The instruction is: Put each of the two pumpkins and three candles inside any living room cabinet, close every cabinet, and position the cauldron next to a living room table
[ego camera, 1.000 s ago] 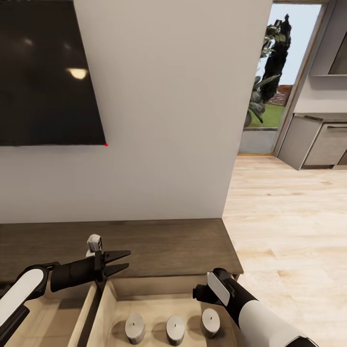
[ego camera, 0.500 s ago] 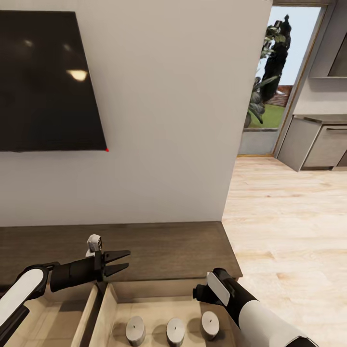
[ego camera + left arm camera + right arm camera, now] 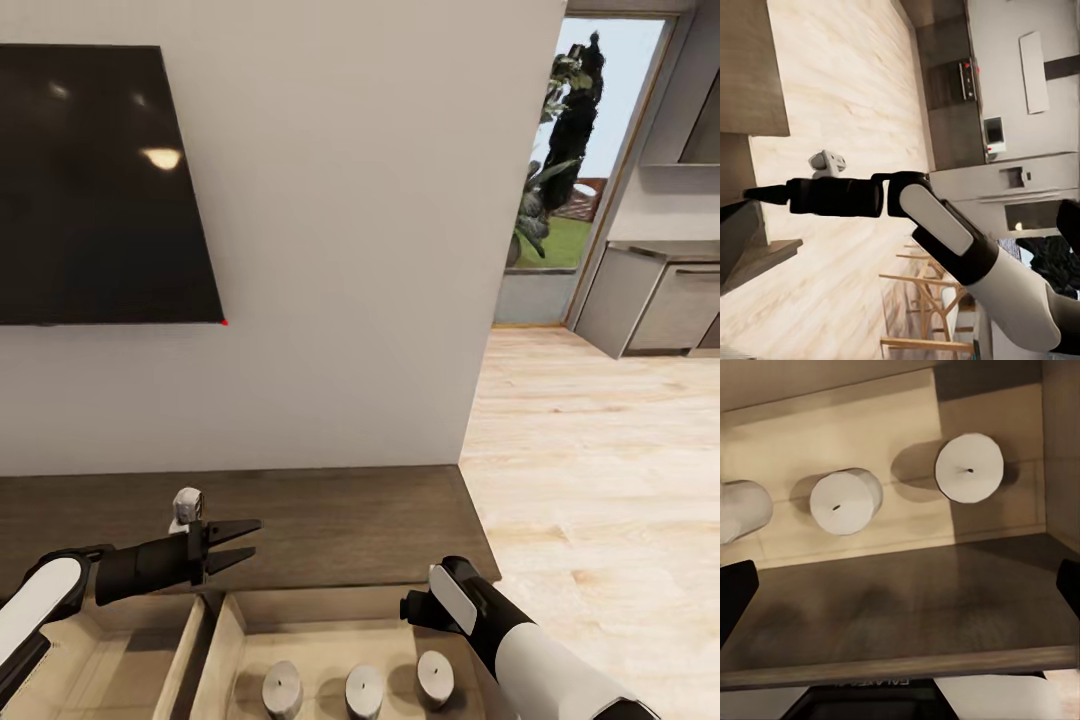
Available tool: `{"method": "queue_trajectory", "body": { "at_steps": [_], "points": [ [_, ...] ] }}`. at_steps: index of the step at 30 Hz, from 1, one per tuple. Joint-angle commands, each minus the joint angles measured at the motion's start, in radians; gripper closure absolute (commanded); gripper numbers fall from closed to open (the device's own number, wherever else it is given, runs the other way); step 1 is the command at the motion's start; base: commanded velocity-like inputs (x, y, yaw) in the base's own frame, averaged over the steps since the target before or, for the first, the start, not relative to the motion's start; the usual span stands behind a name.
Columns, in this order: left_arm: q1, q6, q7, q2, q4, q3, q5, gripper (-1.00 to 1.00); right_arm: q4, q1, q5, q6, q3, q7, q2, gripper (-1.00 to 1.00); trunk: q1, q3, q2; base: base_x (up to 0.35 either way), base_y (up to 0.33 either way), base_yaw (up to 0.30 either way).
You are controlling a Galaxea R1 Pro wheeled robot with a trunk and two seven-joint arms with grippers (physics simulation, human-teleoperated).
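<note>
**View tilts up; three candles sit in the open drawer**

Against the earlier head views the whole picture has slid downward — the TV edge, cabinet top and candles all sit lower in frame, so the camera has moved. The left end effector (image 3: 240,543) also sits slightly higher and further left against the cabinet top than before.

- Cabinet (image 3: 350,515): long dark-brown top along the white wall (image 3: 350,250), below the black TV (image 3: 100,185). Its right drawer is pulled out, beige interior showing; a second open compartment lies to the left, past a divider.
- Candles: three in a row on the drawer floor near the bottom of the head view — left (image 3: 282,688), middle (image 3: 364,690), right (image 3: 435,677). Well spaced, not touching. In the right wrist view two pale tops with wicks are clear (image 3: 970,467) (image 3: 844,501); a third is cut by the edge (image 3: 742,510).
- Left end effector: empty, fingers spread in a narrow V, held level over the cabinet top just behind the drawer divider.
- Right end effector: dark fingertips at both edges of the right wrist view (image 3: 735,592) — spread wide, nothing between them, above the drawer's front edge. In the head view the right arm (image 3: 520,650) hides it.
- Right of the wall: light wood floor (image 3: 600,470), grey kitchen units (image 3: 650,305).
</note>
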Motion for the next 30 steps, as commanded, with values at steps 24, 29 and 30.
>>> {"method": "queue_trajectory", "body": {
  "at_steps": [24,29,30],
  "points": [
    [-0.012,-0.01,0.875,-0.055,0.041,0.088,-0.229,-1.0,-0.001,-0.001,-0.011,0.002,0.007,-0.009,-0.001,-1.0,-0.092,0.074,0.168,0.0,0.0,0.0],
    [-0.015,-0.01,1.012,-0.123,0.032,0.085,-0.28,-1.0,-0.001,-0.001,-0.011,0.002,0.007,-0.009,-0.001,-1.0,-0.111,0.09,0.203,0.0,0.0,0.0],
    [-0.015,-0.01,1.02,-0.129,0.032,0.085,-0.286,-1.0,-0.001,-0.001,-0.011,0.002,0.007,-0.009,-0.001,-1.0,-0.115,0.093,0.21,0.0,0.0,0.0]
  ]
}}
